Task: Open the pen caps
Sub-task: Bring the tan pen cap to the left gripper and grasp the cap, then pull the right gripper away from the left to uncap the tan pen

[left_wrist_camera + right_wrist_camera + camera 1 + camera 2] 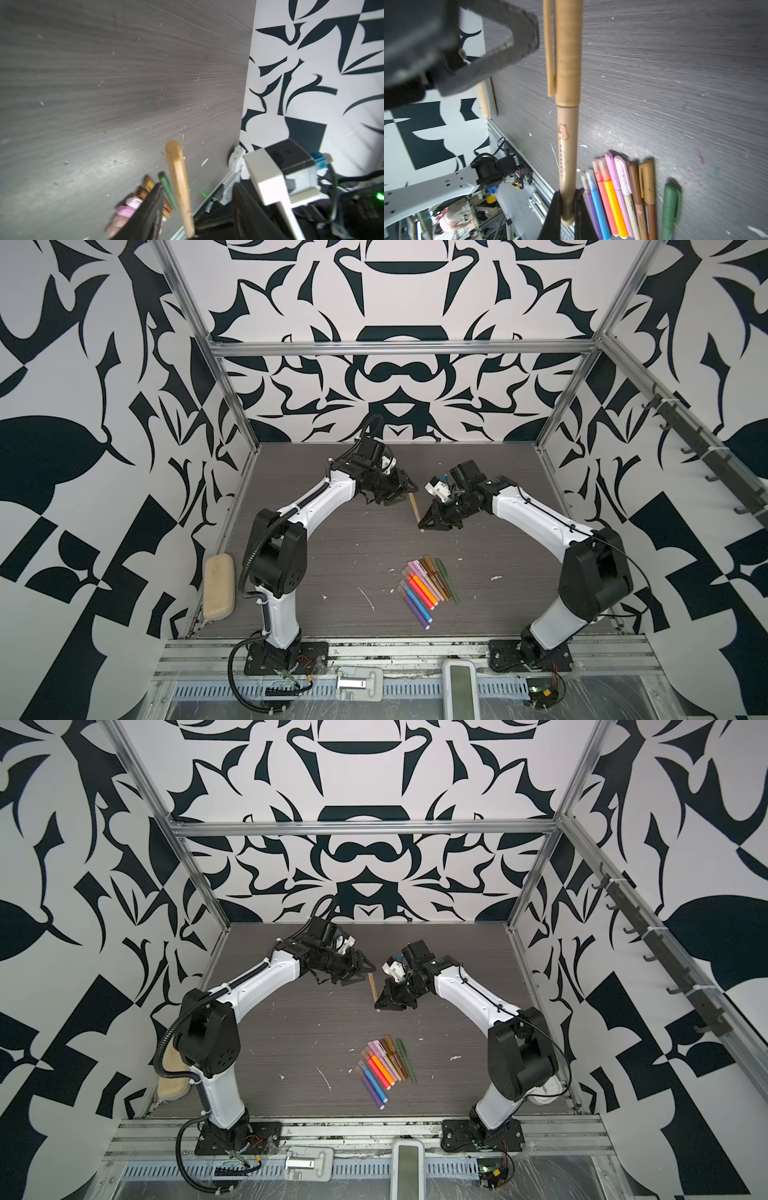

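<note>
My right gripper (568,192) is shut on the lower body of a tan pen (414,506), which it holds above the table with the capped end pointing at my left gripper (405,489). The tan pen cap (568,52), with its clip, is still seated on the pen. In the left wrist view the tan pen (178,178) stands between the left gripper's (198,185) jaws, which are apart and clear of it on both sides. One of the left gripper's fingers (512,41) hangs beside the cap without touching. Both top views show the same, with the tan pen (372,986) between the two grippers.
A row of several capped pens (428,589) in purple, blue, orange, pink, brown and green lies on the dark table nearer the front. A beige pencil case (218,593) rests by the left edge behind the left arm. White scraps dot the tabletop (365,597).
</note>
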